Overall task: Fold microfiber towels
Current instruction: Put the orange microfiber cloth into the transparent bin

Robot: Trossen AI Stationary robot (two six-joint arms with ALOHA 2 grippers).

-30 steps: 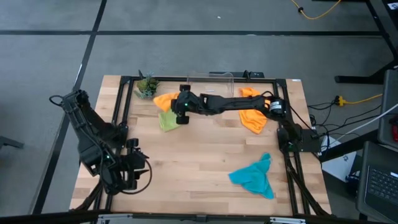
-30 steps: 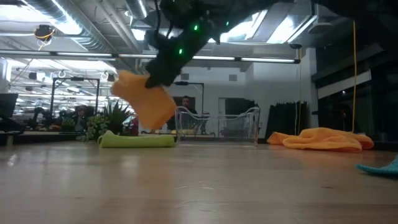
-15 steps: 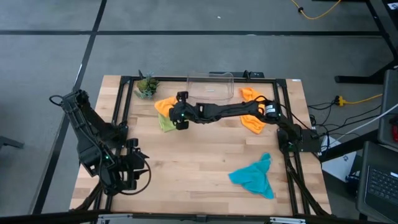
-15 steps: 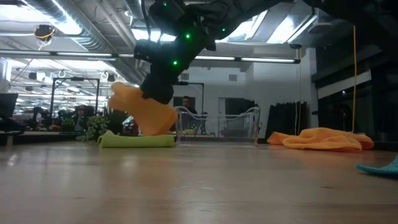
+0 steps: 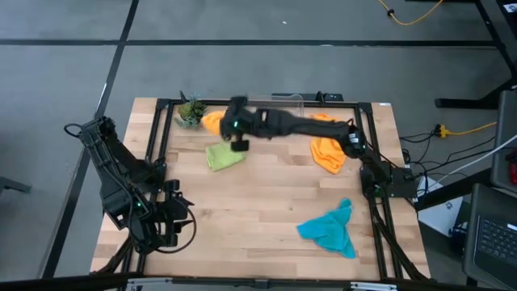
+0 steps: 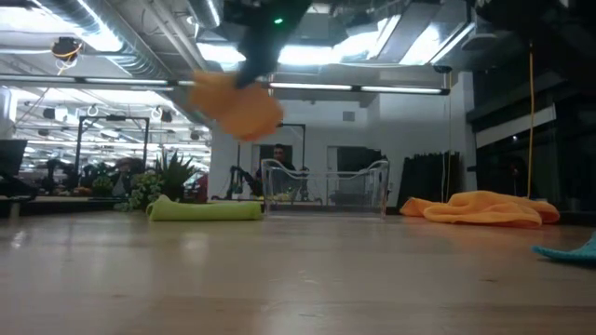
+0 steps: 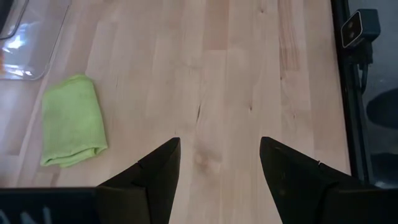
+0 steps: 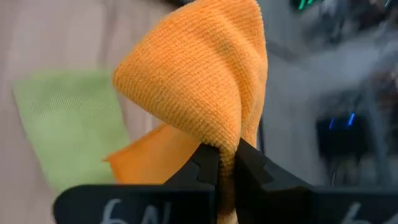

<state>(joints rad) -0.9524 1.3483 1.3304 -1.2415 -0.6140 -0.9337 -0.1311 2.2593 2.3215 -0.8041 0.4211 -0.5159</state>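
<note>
Right hand (image 8: 227, 163) pinched shut on orange towel (image 8: 199, 87), lifted above table; left hand (image 7: 219, 162) wide, empty.

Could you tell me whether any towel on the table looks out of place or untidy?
The teal towel lies crumpled near the table's front right, and an orange towel sits bunched at the right. Only the green towel is folded flat. The right gripper holds another orange towel aloft.

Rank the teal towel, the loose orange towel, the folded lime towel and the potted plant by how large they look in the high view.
1. Teal towel, spread loosely.
2. Loose orange towel, close behind; part may hide under the right arm.
3. Folded lime towel.
4. Potted plant, roughly alike in size to the lime towel, so unsure.
</note>
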